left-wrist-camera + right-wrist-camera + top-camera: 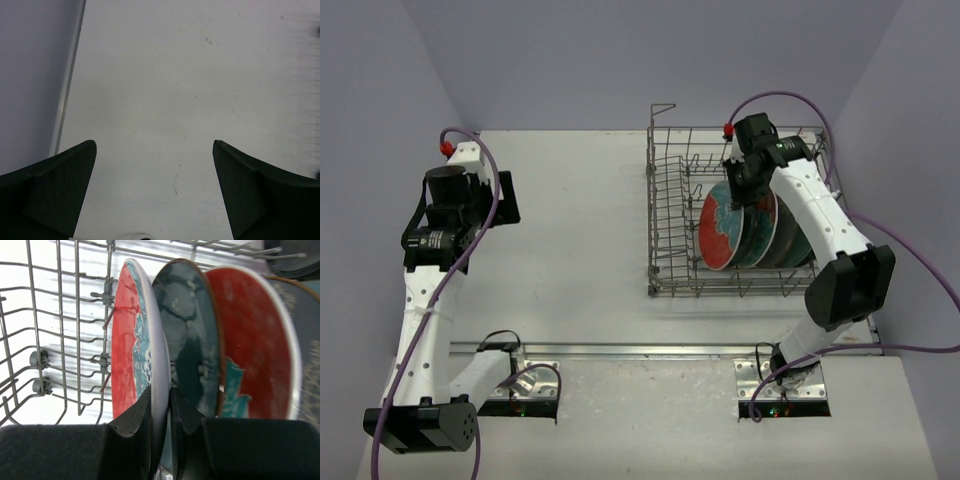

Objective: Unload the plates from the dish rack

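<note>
The grey wire dish rack (665, 215) stands at the back right with several plates on edge in it. The leftmost is a red-and-teal patterned plate (720, 232) (131, 335). Behind it stand a dark grey-teal plate (192, 335) and another red-and-teal plate (250, 340). My right gripper (738, 188) (161, 395) is shut on the top rim of the leftmost red-and-teal plate, one finger on each face. My left gripper (505, 200) (154, 150) is open and empty over bare table at the far left.
The rack's raised wire loop (662, 108) is at its back left corner. A metal rail (650, 350) runs across the table in front of the arm bases. A wall rises along the table's left edge (65, 95).
</note>
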Action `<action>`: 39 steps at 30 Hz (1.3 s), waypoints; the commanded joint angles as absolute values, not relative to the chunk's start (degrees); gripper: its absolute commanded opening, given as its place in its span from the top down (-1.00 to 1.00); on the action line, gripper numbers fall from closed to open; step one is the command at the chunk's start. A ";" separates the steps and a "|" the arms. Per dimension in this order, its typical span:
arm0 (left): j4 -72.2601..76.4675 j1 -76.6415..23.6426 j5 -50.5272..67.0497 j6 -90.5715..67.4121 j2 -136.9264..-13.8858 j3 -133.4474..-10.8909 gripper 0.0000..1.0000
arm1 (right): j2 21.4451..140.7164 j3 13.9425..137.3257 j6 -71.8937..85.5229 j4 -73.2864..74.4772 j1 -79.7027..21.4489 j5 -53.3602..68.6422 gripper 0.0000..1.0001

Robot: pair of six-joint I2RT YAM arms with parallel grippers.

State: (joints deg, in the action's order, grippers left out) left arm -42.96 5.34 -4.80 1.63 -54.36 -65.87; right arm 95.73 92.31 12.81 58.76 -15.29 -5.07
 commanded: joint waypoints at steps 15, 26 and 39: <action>-37.61 5.89 -4.08 0.87 -52.58 -68.51 -1.00 | 87.77 114.72 5.36 54.37 -16.08 -3.49 1.00; -29.44 5.89 34.12 0.26 -51.03 -74.66 -0.85 | 77.15 107.51 5.68 39.42 -16.06 18.21 1.00; -10.90 1.15 58.68 -20.02 -58.97 -74.94 -0.72 | 83.21 113.62 18.06 34.99 -17.75 52.05 1.00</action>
State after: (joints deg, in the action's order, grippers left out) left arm -17.28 4.05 52.13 -15.63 -56.47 -74.13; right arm 81.90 110.50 10.76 46.50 -16.22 39.20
